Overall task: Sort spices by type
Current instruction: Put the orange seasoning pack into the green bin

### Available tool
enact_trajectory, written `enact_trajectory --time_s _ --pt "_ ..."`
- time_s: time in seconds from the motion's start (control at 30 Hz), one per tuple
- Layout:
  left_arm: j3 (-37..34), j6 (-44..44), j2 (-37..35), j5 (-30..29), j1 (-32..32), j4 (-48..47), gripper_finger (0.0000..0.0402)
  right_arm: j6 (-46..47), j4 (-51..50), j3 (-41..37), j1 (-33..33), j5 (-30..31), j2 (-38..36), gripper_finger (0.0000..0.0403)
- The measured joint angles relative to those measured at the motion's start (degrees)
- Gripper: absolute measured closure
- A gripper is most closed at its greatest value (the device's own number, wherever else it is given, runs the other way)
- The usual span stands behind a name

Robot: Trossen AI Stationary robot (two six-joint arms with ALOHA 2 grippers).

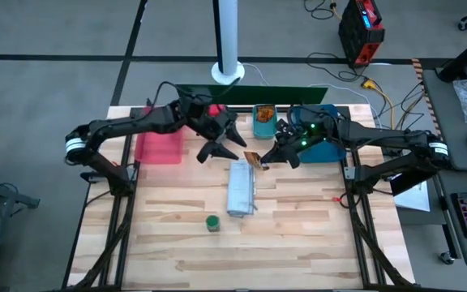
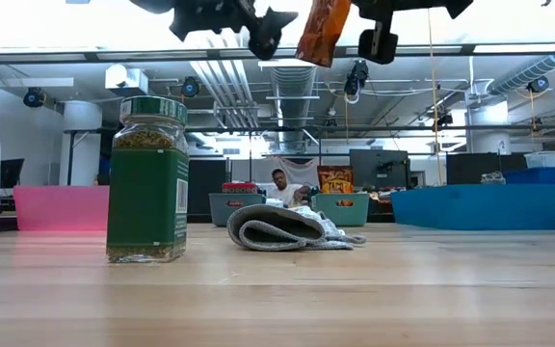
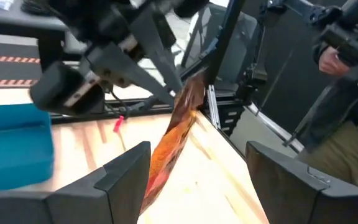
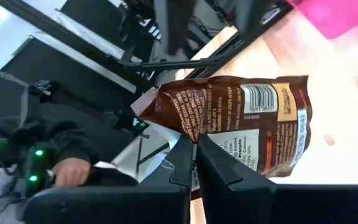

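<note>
We've got the right gripper [image 1: 263, 161] pinched on the edge of a flat orange-red spice packet [image 1: 252, 159], held in the air above the table [image 1: 298, 235] near centre, approx 12 o'clock from the grey-white folded bundle [image 1: 242, 188]. The left gripper [image 1: 223, 148] sits just beside it at about 9 o'clock, fingers spread apart w/ nothing in them. We judge the packet light, thin and floppy, w/ a slick printed skin; an edge pinch lets it sag and swing, so a hold nearer the middle would steady it. A green-lidded jar [image 1: 212, 222] stands alone toward the front edge; rigid, heavier, prob. best taken round the body. Tray contents at the back are hard to make out, and the packet's label isn't legible from overhead.
</note>
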Motion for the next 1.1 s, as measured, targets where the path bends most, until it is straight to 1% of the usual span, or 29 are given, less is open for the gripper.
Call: enact_trajectory --time_s 0.17,0.33,0.53,0.6,0.67,0.73,0.8,0.87,0.9,1.03,1.1 --pt "-0.02 -1.34 2.96 -0.04 -0.64 2.4 0.0154 0.63 0.41 0.0 0.0 -0.38 0.02 0.0394" --pt "0.0 -4.41 5.34 0.05 -1.16 6.12 0.0154 1.61 3.26 0.0 0.0 -0.78 -0.02 0.0394" --pt "0.0 -5.17 7.84 2.22 -3.58 8.82 0.0155 0.05 3.31 0.0 0.0 -0.56 -0.04 0.0394" --pt "0.0 -5.83 8.21 2.45 -4.28 8.98 0.0161 -0.13 3.31 0.0 0.0 -0.28 -0.04 0.0394" --pt "0.0 -6.35 8.1 2.44 -4.62 9.52 0.0182 0.19 3.29 0.0 0.0 -0.13 -0.04 0.0394" --pt "0.0 -6.71 7.39 2.26 -4.64 9.7 0.0223 0.35 3.34 0.0 0.0 -0.07 -0.04 0.0394" --pt "0.0 -6.83 6.89 1.53 -4.63 9.87 0.0284 -0.01 3.31 0.0 0.02 1.0 -0.04 0.0394" --pt "0.0 -6.69 6.8 1.41 -4.56 9.55 0.0357 -0.84 3.27 0.0 0.02 1.92 -0.04 0.0394" --pt "0.0 -6.58 6.8 1.29 -4.56 9.38 0.0377 -1.15 3.13 0.0 0.0 2.07 -0.04 0.0394" --pt "0.0 -6.53 6.55 -0.28 -4.6 7.91 0.0389 -2.66 2.7 0.0 0.0 3.3 -0.39 0.0387" --pt "0.0 -7.9 5.98 -0.44 -4.49 6.51 0.0391 -2.69 2.23 0.02 0.0 5.28 -0.92 0.0379"
